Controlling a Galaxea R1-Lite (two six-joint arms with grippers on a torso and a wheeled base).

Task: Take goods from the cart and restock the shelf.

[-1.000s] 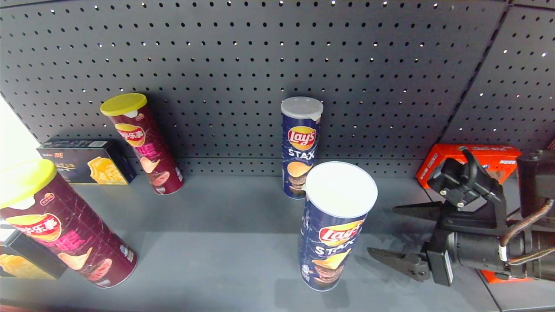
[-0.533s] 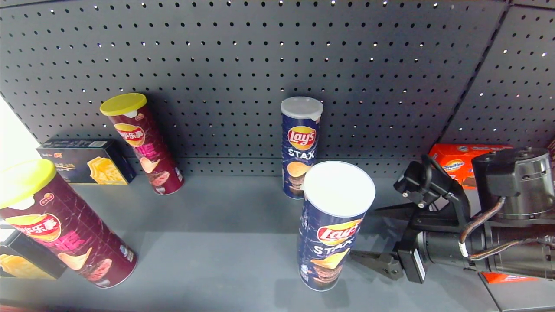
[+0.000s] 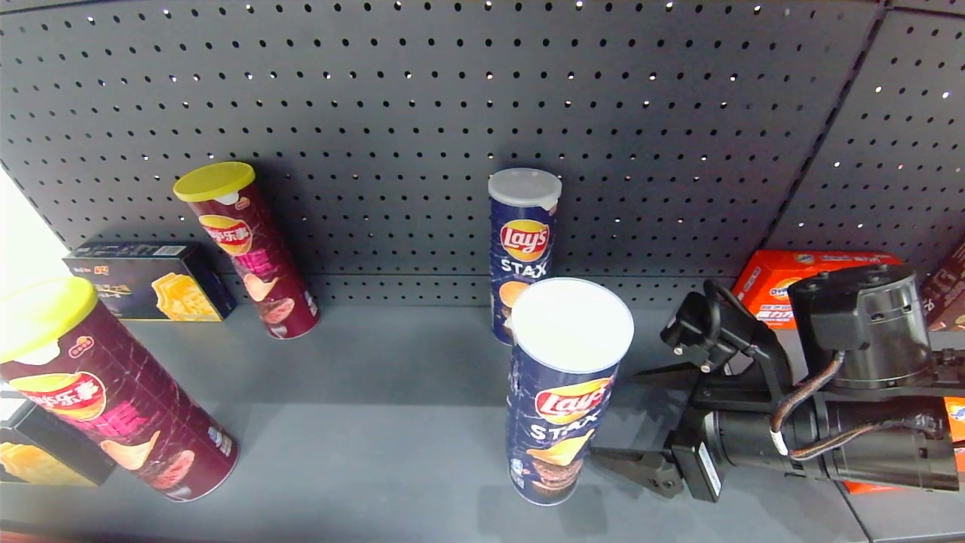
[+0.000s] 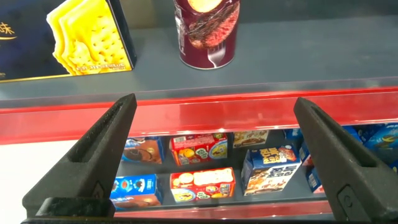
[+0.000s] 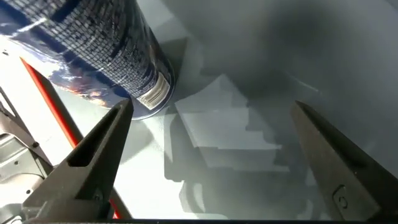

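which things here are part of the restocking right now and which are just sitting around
In play:
near dark blue cardboard crisp tube with white lid
open right pincer beside it
grey metal shelf

Just sitting:
far blue tube with grey lid
back maroon tube with yellow lid
front maroon tube with yellow lid
dark flat biscuit box
orange box

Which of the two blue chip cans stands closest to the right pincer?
The front blue can, with the white lid, just beside the open right pincer. The other blue can stands farther back, against the pegboard wall.
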